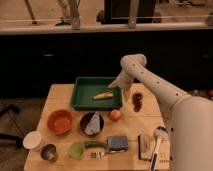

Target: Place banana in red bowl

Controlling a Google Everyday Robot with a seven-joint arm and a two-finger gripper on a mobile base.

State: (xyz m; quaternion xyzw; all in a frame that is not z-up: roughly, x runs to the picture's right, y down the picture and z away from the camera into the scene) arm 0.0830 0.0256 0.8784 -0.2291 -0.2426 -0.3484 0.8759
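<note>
- Gripper (114,84): hangs low over the right-hand part of the green tray (80,102), at the end of the single arm reaching in from the picture's right; it is open.
- Banana (102,95): lies flat on the tray floor, just below and to the picture-left of the gripper; its nearer tip is at or almost at the gripper; there is no contact.
- Long axis: runs roughly left to right across the picture, with the right end tilted slightly away, toward the gripper; the gripper thus stands at one end rather than over the middle.
- Red bowl (60,121): well apart from the gripper, down and to the picture-left, outside the tray on the wooden table (135,131); inside bare.
- Dark bowl (92,123): just beside the red one, on the gripper's side.
- Judgement: task at the grasp stage; the coming move probably needs a shift along the banana toward its middle, with the grasp set across the long axis.
</note>
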